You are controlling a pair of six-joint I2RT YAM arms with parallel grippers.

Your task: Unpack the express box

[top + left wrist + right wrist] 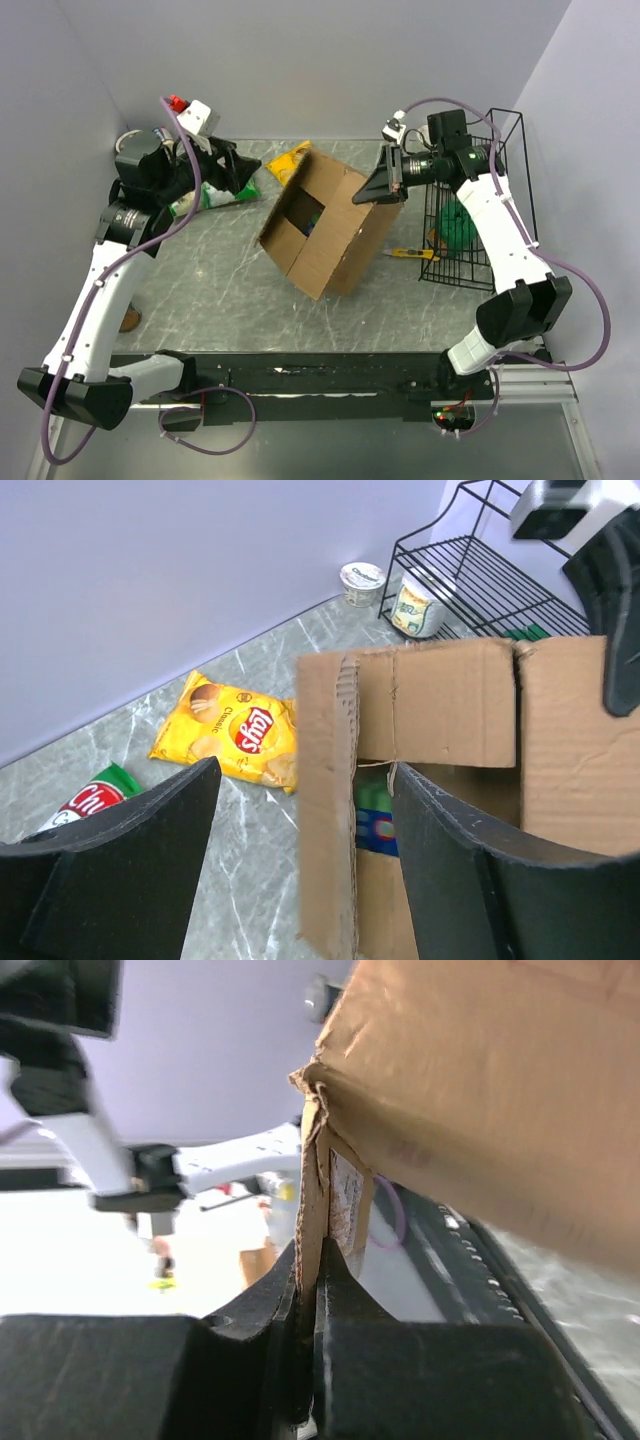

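Note:
The express box is a brown carton mid-table, its open top facing up. A green-blue packet shows inside it. My right gripper is shut on the edge of the box's upper right flap; in the right wrist view the pads pinch the cardboard edge. My left gripper is open and empty, left of the box and apart from it. In the left wrist view its gripper frames a box flap that lies beyond the fingers.
A black wire basket stands at the right with a green item inside. A yellow knife lies beside it. A yellow chips bag and two cups lie behind the box, a red-green snack bag to its left.

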